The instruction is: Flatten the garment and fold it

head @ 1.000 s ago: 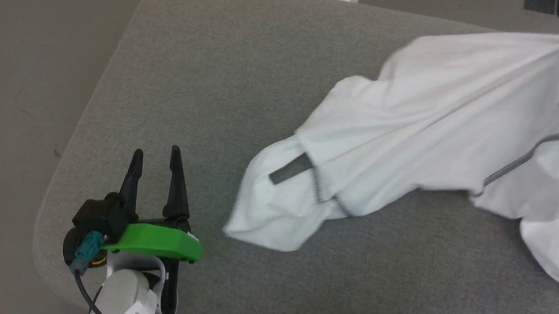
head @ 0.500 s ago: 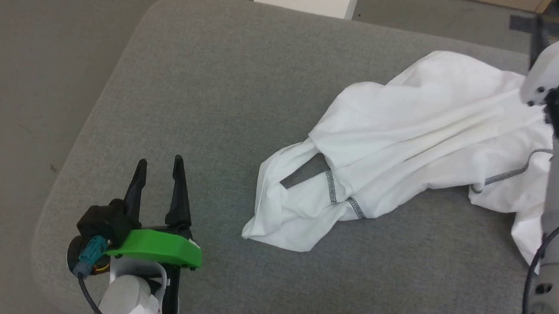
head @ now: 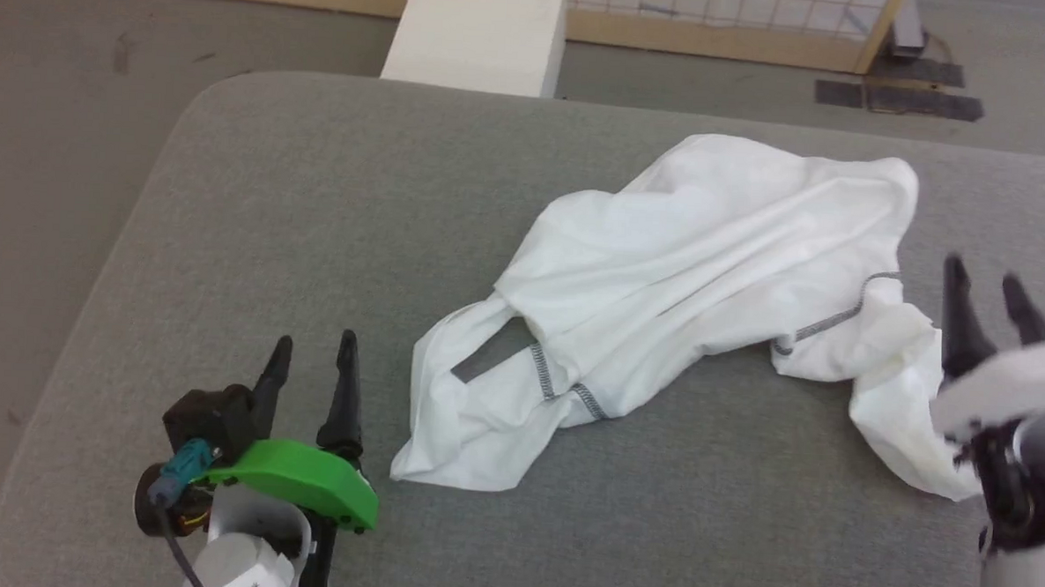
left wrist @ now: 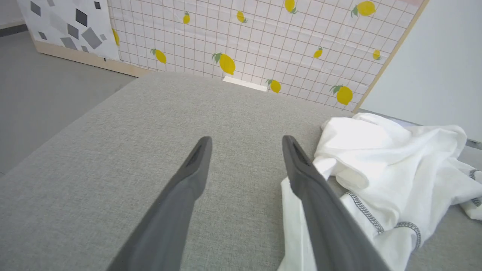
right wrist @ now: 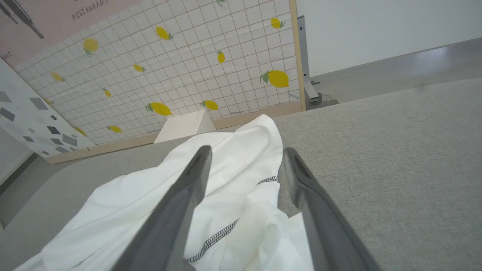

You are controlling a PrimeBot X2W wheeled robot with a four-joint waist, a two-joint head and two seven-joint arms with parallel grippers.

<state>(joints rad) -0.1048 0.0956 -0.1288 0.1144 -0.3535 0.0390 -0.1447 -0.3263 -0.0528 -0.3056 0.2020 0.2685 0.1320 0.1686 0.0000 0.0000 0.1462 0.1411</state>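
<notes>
- Head view: the shirt [head: 691,266] lies crumpled on the grey table [head: 314,214], right of centre. It runs from a bunched end at the lower left up to the far right. Dark stitched hems show near its middle and right.
- The left gripper [head: 315,342] is at the lower left, jaws apart and holding nothing, near the shirt's lower end but clear of it.
- The right gripper [head: 982,274] is at the right edge beside the shirt's right end, jaws apart.
- A white box [head: 477,31] stands beyond the table's far edge.
- Left wrist view: the fingers are spread over bare table. The shirt lies to their right, and one finger overlaps its edge in the picture. A lemon-printed panel [left wrist: 263,37] stands behind.
- Right wrist view: the fingers are spread with the shirt lying under and between them. Whether they touch it I cannot tell.
</notes>
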